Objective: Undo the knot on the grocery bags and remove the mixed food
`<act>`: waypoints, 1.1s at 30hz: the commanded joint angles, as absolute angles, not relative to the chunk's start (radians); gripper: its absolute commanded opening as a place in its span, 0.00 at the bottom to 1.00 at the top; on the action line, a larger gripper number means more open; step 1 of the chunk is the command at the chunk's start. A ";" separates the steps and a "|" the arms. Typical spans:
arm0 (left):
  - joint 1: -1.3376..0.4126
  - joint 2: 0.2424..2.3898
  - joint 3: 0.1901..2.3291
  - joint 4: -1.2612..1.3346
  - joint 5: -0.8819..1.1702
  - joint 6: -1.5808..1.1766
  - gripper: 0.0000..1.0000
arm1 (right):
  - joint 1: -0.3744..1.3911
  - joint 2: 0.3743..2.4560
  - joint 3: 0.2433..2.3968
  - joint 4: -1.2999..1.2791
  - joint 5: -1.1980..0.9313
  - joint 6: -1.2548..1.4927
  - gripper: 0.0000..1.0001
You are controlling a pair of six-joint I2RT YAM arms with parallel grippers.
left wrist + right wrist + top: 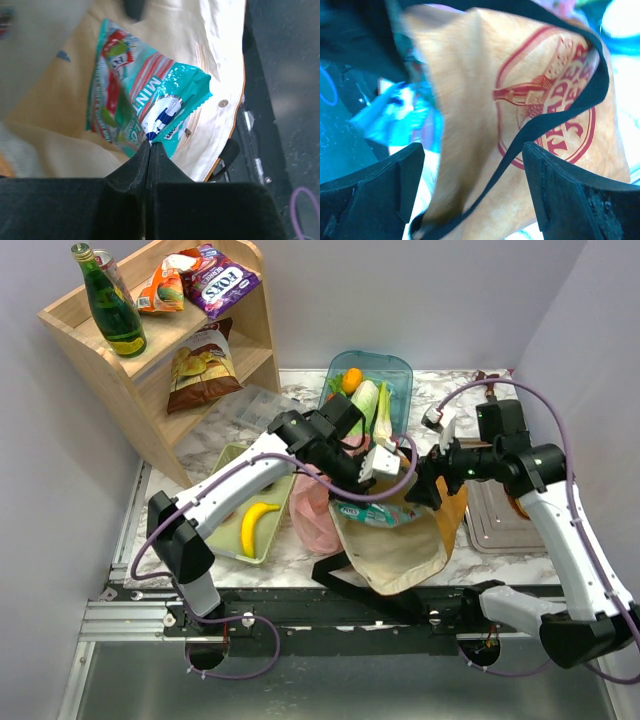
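The mustard-orange tote (405, 550) lies open in front of the arm bases, and its round red print shows in the right wrist view (555, 105). My left gripper (378, 490) is shut on the corner of a teal mint snack packet (145, 95), just above the tote's pale lining (220, 60). My right gripper (472, 175) is open at the tote's right edge (430, 488), with the fabric and a black strap handle (545, 125) between its fingers. The pink plastic bag (312, 510) lies slumped left of the tote; I cannot make out its knot.
A yellow banana (258, 525) lies in a pale-green tray (262, 558). A teal bin (405, 368) at the back holds a small orange (352, 378) and leafy greens (368, 405). A wooden shelf (150, 390) with a bottle and packets stands at back left. A grey tray (500, 520) is on the right.
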State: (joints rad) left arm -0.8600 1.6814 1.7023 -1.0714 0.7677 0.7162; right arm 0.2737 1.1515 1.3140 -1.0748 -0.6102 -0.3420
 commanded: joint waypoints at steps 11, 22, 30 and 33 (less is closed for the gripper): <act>-0.746 1.820 1.844 -1.124 0.984 0.537 0.00 | 0.275 1.048 1.432 -1.021 -0.924 -0.495 0.72; -0.703 1.863 1.877 -1.156 1.002 0.526 0.00 | 0.460 1.118 1.427 -0.932 -0.902 -0.472 0.57; -0.672 1.854 1.886 -1.193 1.045 0.553 0.00 | 0.524 1.045 1.241 -0.847 -0.658 -0.502 0.60; -0.672 1.843 1.878 -1.199 1.058 0.566 0.00 | 0.524 1.031 1.203 -0.812 -0.593 -0.508 0.68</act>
